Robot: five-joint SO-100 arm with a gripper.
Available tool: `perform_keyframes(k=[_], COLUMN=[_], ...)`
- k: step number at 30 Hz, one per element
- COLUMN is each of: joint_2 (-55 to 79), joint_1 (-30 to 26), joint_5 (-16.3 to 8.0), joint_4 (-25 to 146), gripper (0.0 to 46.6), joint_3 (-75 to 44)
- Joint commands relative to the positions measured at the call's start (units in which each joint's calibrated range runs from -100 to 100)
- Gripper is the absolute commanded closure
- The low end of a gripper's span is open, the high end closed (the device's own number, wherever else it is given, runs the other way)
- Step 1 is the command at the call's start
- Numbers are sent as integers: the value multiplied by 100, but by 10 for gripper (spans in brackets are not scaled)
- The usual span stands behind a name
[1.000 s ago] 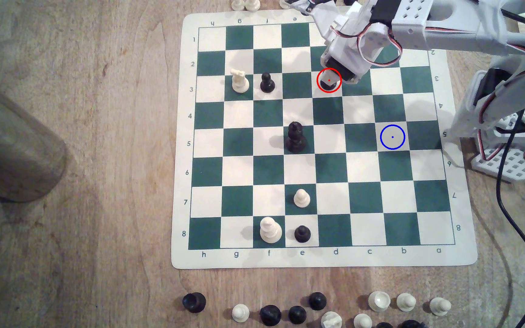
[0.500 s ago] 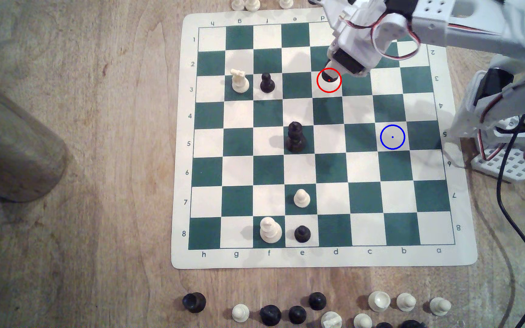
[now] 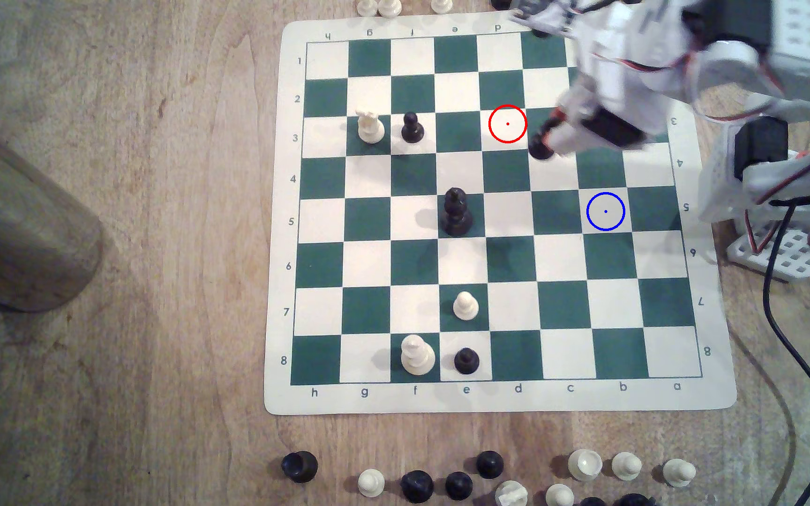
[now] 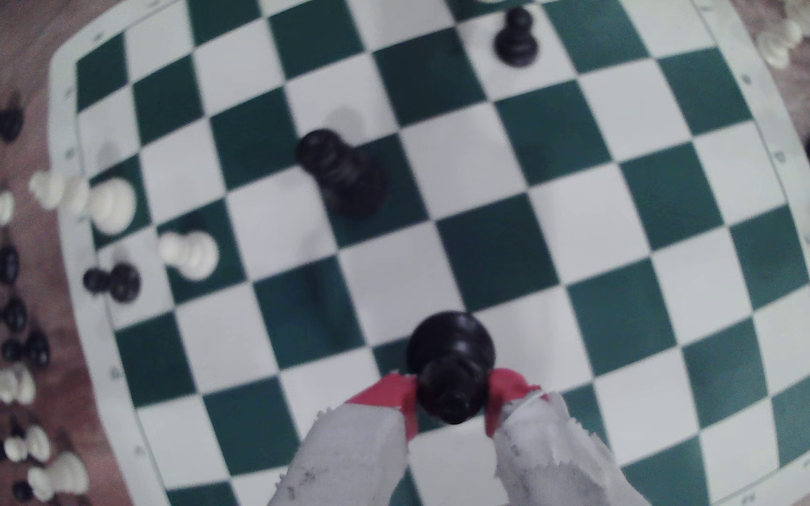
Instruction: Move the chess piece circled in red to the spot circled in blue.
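Note:
The chess piece (image 3: pixel 541 144), black with a round base, hangs tilted above the board just to the exterior view's right of the red ring (image 3: pixel 507 123), whose cream square is bare. My gripper (image 3: pixel 550 132) is shut on its slim upper part. In the wrist view the chess piece (image 4: pixel 451 343) sits between the red-tipped fingers (image 4: pixel 388 391) of my gripper (image 4: pixel 451 396), base towards the board. The spot (image 3: pixel 605 211), a cream square with a blue ring and dot, lies lower and further to the exterior view's right, with nothing on it.
A tall black crowned piece (image 3: pixel 455 214) stands mid-board. A white knight (image 3: pixel 370 125) and black pawn (image 3: pixel 412 128) stand in row 3, three more pieces near the front edge. Captured pieces (image 3: pixel 490 479) line the table. My arm's base (image 3: pixel 783 248) flanks the board's right edge.
My gripper has lifted the chess piece off the red-ringed square and carried it to the exterior view's right and slightly down, towards the blue ring. The arm shows motion blur.

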Motion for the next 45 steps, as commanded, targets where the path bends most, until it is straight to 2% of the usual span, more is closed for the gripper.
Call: perform_keyframes(k=[1, 15, 30, 45], joint_2=[-511, -1055, -1012, -1564], joint_1=[-251, -1033, -916, -674], joint_5=[-34, -68, -39, 88], joint_4=[415, 366, -52, 63], gripper=[464, 464, 464, 464], joint_3=[-407, 1416, 2322, 2440])
